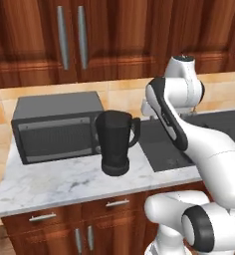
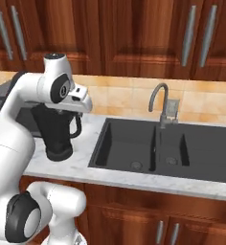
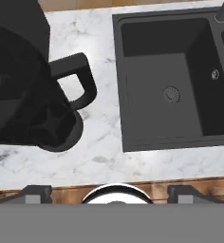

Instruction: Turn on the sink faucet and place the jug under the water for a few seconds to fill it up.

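Observation:
The jug is tall and smoky black with a loop handle. It stands upright on the marble counter between the microwave and the sink. My gripper hangs above the counter's front edge, just right of the jug, and looks straight down. Its fingertips stand wide apart with nothing between them, so it is open. The jug's handle points toward the sink. The sink faucet, a grey gooseneck, rises behind the black basin. No water runs from it.
A dark grey microwave sits against the wall left of the jug. Wooden wall cabinets hang over the counter. Drawer fronts with metal handles lie below. The sink has a second, smaller bowl on its right.

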